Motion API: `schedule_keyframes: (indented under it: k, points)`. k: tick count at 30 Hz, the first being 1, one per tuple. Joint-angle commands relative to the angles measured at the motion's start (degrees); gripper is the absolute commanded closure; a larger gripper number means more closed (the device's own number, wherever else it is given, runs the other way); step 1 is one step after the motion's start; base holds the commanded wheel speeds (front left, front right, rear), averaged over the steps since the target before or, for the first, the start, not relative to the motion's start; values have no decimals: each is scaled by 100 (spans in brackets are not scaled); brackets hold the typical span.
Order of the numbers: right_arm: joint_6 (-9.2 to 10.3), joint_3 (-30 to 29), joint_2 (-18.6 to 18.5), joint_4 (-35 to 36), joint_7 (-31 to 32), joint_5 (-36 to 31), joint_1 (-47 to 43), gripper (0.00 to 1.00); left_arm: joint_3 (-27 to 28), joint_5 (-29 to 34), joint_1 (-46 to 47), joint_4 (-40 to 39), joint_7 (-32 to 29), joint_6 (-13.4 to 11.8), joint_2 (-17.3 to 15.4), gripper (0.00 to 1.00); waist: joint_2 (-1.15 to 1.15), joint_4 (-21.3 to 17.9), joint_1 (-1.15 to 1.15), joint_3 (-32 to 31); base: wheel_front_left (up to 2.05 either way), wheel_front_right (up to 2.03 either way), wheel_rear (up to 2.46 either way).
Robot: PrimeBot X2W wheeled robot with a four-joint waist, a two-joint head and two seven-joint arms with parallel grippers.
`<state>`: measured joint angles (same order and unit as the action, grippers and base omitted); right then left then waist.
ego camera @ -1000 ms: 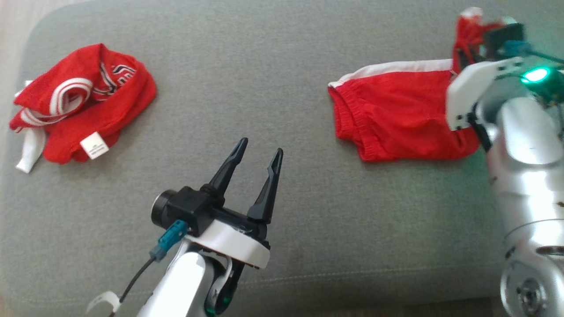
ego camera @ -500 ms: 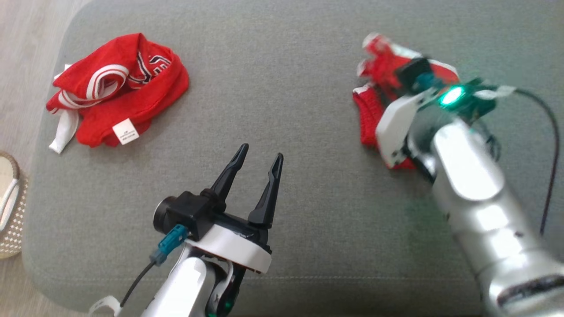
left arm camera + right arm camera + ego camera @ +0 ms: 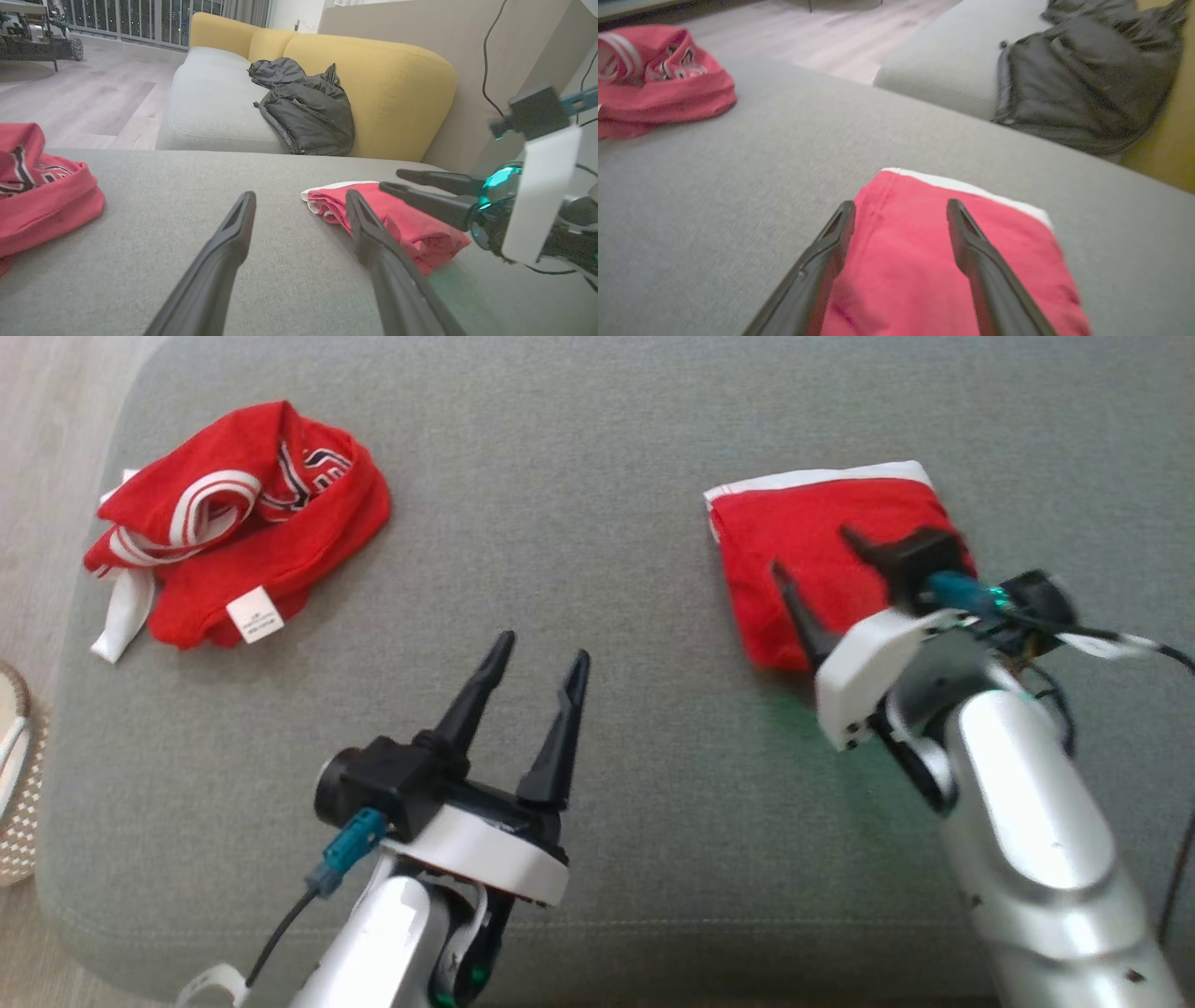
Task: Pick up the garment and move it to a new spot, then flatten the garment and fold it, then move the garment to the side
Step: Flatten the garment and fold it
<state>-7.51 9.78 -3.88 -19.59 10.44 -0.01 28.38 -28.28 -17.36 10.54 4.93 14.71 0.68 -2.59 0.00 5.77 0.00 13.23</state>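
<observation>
The garment [image 3: 803, 518] is red with a white band and lies folded into a compact rectangle on the right of the grey cushion [image 3: 579, 476]. My right gripper [image 3: 810, 549] hovers just over its near half, open, with nothing between its fingers. In the right wrist view the same gripper [image 3: 900, 204] points along the garment [image 3: 901, 266], fingers spread above the cloth. My left gripper [image 3: 542, 646] stands open and empty at the lower middle, clear of the cloth. The left wrist view has the garment [image 3: 411, 228] just right of that open gripper [image 3: 300, 195], with the right gripper [image 3: 391, 179] above it.
A second red garment [image 3: 233, 523] with white stripes and a tag lies crumpled at the cushion's far left. A black jacket [image 3: 303, 112] rests on a neighbouring sofa with a yellow back [image 3: 397, 84]. A woven basket [image 3: 14, 784] sits on the floor past the cushion's left edge.
My right gripper carried the lifted end of the garment over onto itself, then opened and let go; the garment now lies folded. The head camera shifted. The left gripper stayed open.
</observation>
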Motion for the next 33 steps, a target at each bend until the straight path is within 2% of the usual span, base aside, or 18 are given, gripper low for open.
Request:
schedule_keyframes:
  k: [1,6,7,12,16,23,33]
  points:
    - [2,-50,96,451,-206,47,-45,0,256,62,130,-252,29,-83,-29,0,0,-50,0,-33,0,0,0]
    - [2,-679,82,1000,-818,52,-484,0,498,311,77,-438,29,-477,-29,0,0,-179,0,-143,0,0,0]
    - [2,-679,82,1000,-818,52,-484,0,498,311,77,-438,29,-477,-29,0,0,-179,0,-143,0,0,0]
    - [2,-1257,75,1250,-1622,42,-1038,0,840,519,-145,-721,29,-1046,-29,0,0,-293,0,-314,0,0,0]
    - [2,-1445,87,1297,-2218,145,-1536,0,1049,625,-437,-888,29,-1334,-29,0,0,-362,0,-467,0,0,0]
    - [2,-1382,98,1442,-2534,397,-2296,0,1245,802,-999,-1006,29,-1463,-29,0,0,-518,0,-766,0,0,0]
    - [2,-1187,100,1751,-2543,611,-2802,0,1257,1004,-1319,-906,29,-1425,-29,0,0,-554,0,-931,0,0,0]
